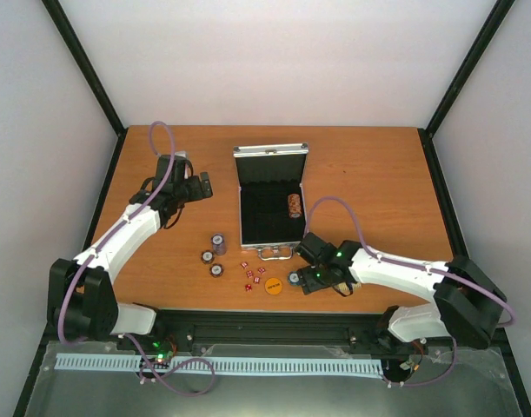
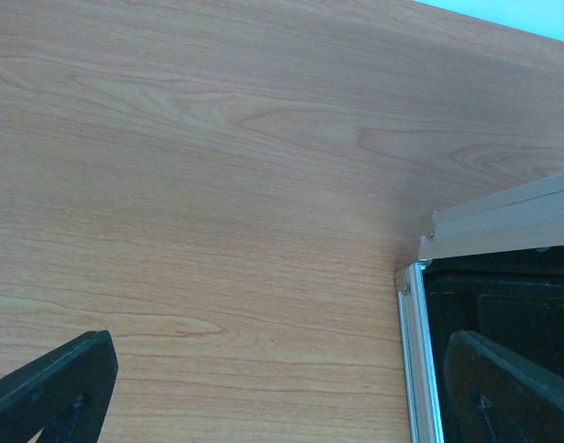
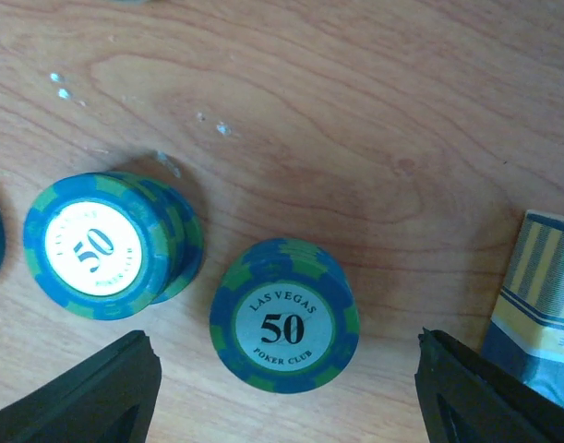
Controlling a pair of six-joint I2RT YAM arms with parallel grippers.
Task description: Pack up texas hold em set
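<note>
1. Right gripper: jaws apart, a blue-green chip stack between them on the near tabletop.
2. Orange disc, red dice: just left.
3. Left gripper: jaws apart, at the open case's far-left corner.

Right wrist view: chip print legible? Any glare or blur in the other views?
Right wrist: centre chip stack sharp, print readable; neighbouring stack label washed out by glare. Left wrist: table grain crisp, case lining nearly black. Top external: even light, dice too soft to read.
</note>
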